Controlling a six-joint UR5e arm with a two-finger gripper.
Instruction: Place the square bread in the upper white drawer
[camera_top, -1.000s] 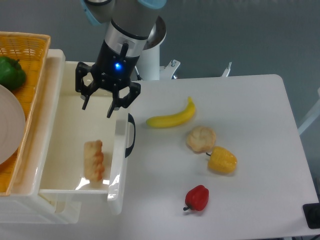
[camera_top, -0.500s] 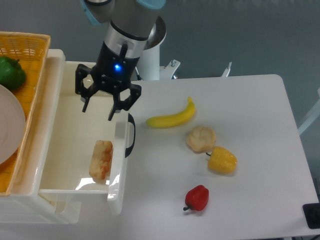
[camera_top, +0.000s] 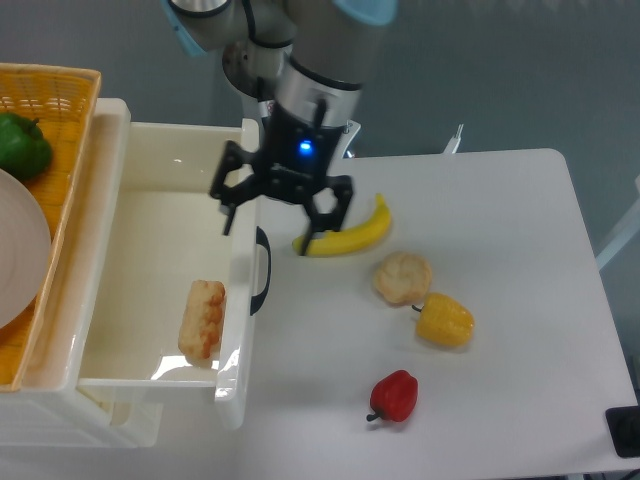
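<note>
Desk: white desk (camera_top: 500, 230) against a grey-blue wall, with a white post rising at its back edge.
Drawer: the upper white drawer (camera_top: 140, 215) stands pulled out at the desk's left side, its black handle (camera_top: 262, 270) facing the desk.
Bread: the square bread (camera_top: 202, 320) lies inside the drawer, near the front-right corner, resting close against the front panel, crust edge up.
Basket: a yellow wicker basket (camera_top: 50, 95) sits left of the drawer, holding a green pepper (camera_top: 22, 143) and part of a white plate (camera_top: 18, 250).
Loose food: a banana (camera_top: 350, 231), a round pale bun (camera_top: 402, 277), a yellow pepper (camera_top: 445, 320) touching the bun's lower right, and a red pepper (camera_top: 394, 396) well apart, nearer the front.
Arm: it comes down from the top of the view, wrist pointing downward, blue light lit, above the drawer's front panel and the desk just beside it.
Claw: the claw (camera_top: 268, 225) has its fingers spread apart and grips nothing; one fingertip overlaps the banana's left end in the view, though contact cannot be told.
</note>
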